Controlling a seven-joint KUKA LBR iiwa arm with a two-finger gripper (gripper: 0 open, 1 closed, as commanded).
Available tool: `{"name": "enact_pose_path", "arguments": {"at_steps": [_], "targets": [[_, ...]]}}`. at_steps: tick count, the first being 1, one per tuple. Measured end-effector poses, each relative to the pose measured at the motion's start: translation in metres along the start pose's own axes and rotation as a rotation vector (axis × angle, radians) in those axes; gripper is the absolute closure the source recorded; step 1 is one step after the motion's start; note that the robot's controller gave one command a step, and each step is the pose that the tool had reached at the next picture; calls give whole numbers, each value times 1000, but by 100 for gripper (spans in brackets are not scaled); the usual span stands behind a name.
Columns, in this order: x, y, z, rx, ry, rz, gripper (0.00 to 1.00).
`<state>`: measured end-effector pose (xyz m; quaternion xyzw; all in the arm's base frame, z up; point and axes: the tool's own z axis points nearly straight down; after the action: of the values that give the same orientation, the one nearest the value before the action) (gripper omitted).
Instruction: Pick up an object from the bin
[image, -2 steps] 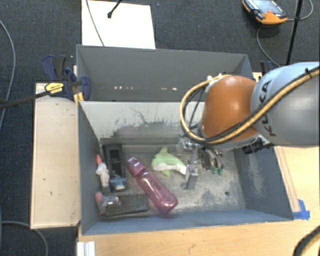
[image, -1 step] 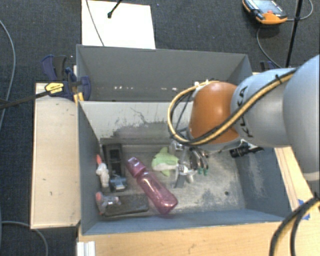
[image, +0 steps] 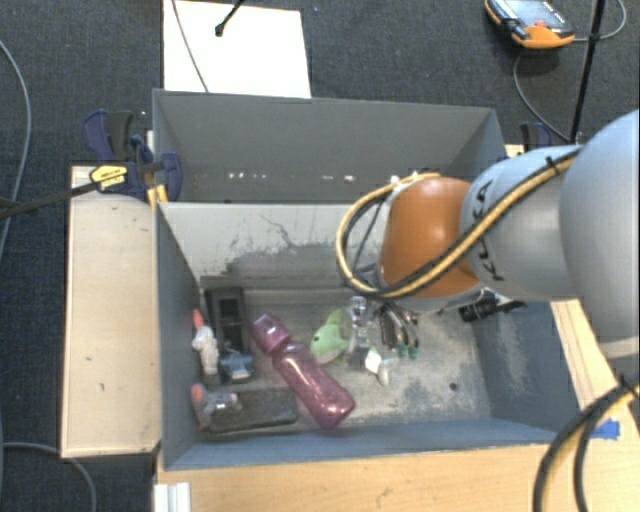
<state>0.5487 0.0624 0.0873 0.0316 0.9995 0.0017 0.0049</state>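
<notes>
My gripper hangs low over the middle of the bin floor, its metal fingers pointing down beside a small lime-green object that lies just to its left. A small white piece sits right under the fingertips. A purple glittery bottle lies slanted to the left of the green object. I cannot see whether anything is between the fingers.
Along the bin's left wall lie a black rectangular item, a small white bottle with a red cap, a blue-and-grey piece and a dark flat slab. Bare floor lies to the right of the gripper.
</notes>
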Motion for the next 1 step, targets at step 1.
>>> {"name": "enact_pose_path", "arguments": {"at_steps": [1], "targets": [[0, 0, 0, 0, 0, 1, 100]]}}
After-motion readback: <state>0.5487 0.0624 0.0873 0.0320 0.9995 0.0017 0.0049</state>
